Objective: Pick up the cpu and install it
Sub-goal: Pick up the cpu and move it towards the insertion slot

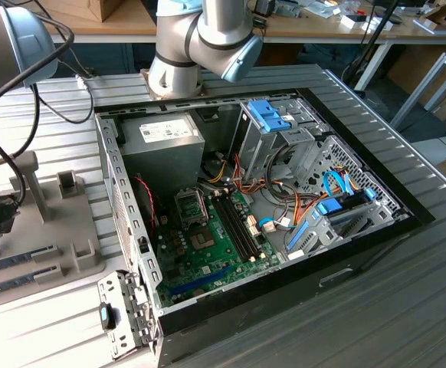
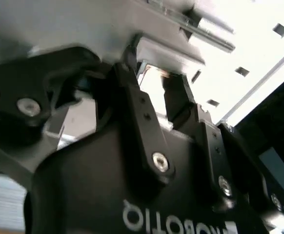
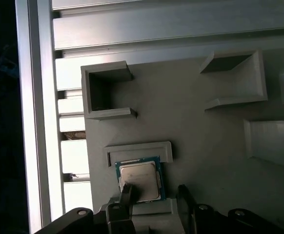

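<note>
The cpu, a small square chip with a silver top and a thin green rim, lies flat in a shallow nest of the grey fixture plate. My gripper hovers right at it and stands open. One black finger overlaps the chip's edge and the other stands apart on the far side. The second wrist view shows the gripper from behind, with a bright gap between its two fingers. In the exterior view the open computer case holds the green motherboard with its socket.
The fixture plate lies on the ribbed metal table at the exterior view's left, beside the case, and carries raised holders and long slots. The arm's base stands behind the case. Cables, drive cages and a power supply crowd the case.
</note>
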Robot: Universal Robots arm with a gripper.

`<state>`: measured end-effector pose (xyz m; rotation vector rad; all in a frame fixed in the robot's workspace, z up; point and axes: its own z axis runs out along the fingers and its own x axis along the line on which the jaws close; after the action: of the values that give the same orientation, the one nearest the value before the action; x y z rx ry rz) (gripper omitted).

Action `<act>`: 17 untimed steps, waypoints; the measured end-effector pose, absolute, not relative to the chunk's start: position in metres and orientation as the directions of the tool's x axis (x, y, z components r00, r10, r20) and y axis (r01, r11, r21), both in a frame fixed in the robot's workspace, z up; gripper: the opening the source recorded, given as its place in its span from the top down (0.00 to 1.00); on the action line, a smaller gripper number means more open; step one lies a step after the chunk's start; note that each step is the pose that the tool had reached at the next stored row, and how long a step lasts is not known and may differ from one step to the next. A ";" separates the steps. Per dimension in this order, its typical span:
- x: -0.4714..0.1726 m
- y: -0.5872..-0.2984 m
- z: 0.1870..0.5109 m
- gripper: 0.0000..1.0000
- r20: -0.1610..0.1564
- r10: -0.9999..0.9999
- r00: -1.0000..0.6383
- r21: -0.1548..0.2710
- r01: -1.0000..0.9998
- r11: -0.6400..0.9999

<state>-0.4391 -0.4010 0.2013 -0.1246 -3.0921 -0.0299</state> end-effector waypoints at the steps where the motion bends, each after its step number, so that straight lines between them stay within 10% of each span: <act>1: -0.439 -0.401 0.202 0.51 0.047 0.080 -0.996 0.019 0.081 0.997; 17: -0.444 -0.401 0.202 0.43 0.048 0.067 -0.997 0.030 0.069 0.997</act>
<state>-0.4442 -0.4007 0.2021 -0.1050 -3.0923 -0.0496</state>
